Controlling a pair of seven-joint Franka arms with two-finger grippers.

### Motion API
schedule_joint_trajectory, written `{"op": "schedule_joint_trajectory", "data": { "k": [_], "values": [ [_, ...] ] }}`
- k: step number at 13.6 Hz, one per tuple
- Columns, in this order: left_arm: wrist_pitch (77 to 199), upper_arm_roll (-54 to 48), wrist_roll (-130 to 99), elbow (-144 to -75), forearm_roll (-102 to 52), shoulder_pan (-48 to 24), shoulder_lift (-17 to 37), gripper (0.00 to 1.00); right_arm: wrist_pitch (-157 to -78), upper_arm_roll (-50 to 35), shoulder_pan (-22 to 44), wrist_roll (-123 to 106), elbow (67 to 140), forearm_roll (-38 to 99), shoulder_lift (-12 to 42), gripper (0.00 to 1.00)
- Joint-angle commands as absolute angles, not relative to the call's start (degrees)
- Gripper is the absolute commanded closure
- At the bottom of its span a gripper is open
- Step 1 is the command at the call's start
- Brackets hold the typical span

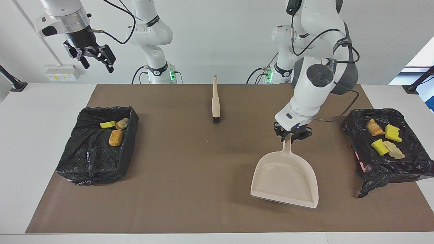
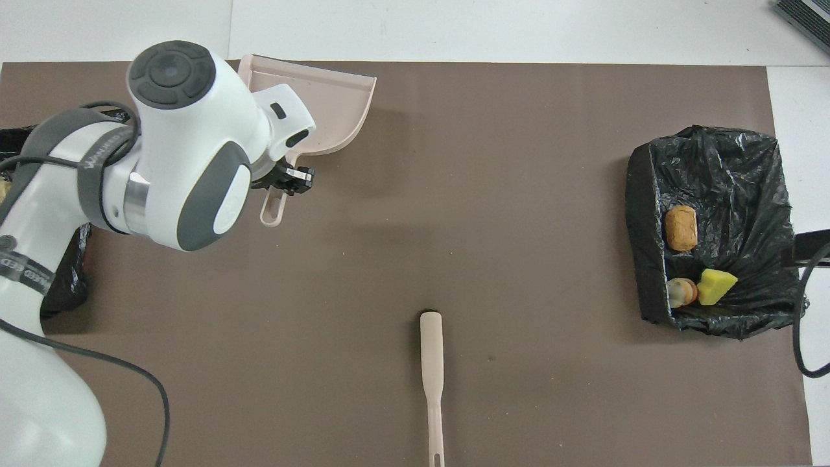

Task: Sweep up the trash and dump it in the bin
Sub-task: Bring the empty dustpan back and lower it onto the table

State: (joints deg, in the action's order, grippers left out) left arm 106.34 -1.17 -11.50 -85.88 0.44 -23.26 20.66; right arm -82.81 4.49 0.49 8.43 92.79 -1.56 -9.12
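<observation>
Left fingers (image 1: 292,136) clamped on the dustpan (image 1: 284,179) handle, pan empty w/ its mouth pointing away from them, prob. to park it. Right fingers (image 1: 94,57) spread wide, holding nothing, waiting. Trash (image 1: 385,138) already sits in both bins (image 1: 390,169), brush (image 1: 215,101) idle on desk

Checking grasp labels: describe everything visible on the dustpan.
The dustpan is a beige, glossy plastic scoop with raised side walls, a flat open lip and a slim handle with a hole in its end. It is empty. The left pincer is shut on the handle; the lip points away from the robots, over the brown mat, beside the bin at the left arm's end. Whether it touches the mat is unclear.
</observation>
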Motion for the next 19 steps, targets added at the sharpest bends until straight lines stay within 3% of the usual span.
{"op": "schedule_joint_trajectory", "data": {
  "k": [1, 7, 10, 19],
  "values": [
    [108.3, 0.1, -17.7, -86.0, -2.0, -27.3, 21.6, 1.00, -82.4, 4.0, 1.0, 7.8, 93.8, -1.5, -10.3, 0.00],
    [110.4, 0.1, -25.5, -85.3, -3.0, -32.3, 23.4, 1.00, -82.4, 4.0, 1.0, 7.8, 93.8, -1.5, -10.3, 0.00],
    [110.2, 0.1, -28.9, -79.6, -3.5, -33.7, 27.9, 1.00, -82.4, 4.0, 1.0, 7.9, 93.8, -1.6, -10.3, 0.00],
    [112.0, -0.1, -31.6, -79.5, -4.2, -37.9, 31.5, 1.00, -82.4, 4.0, 1.0, 7.8, 93.8, -1.6, -10.3, 0.00]
  ]
}}
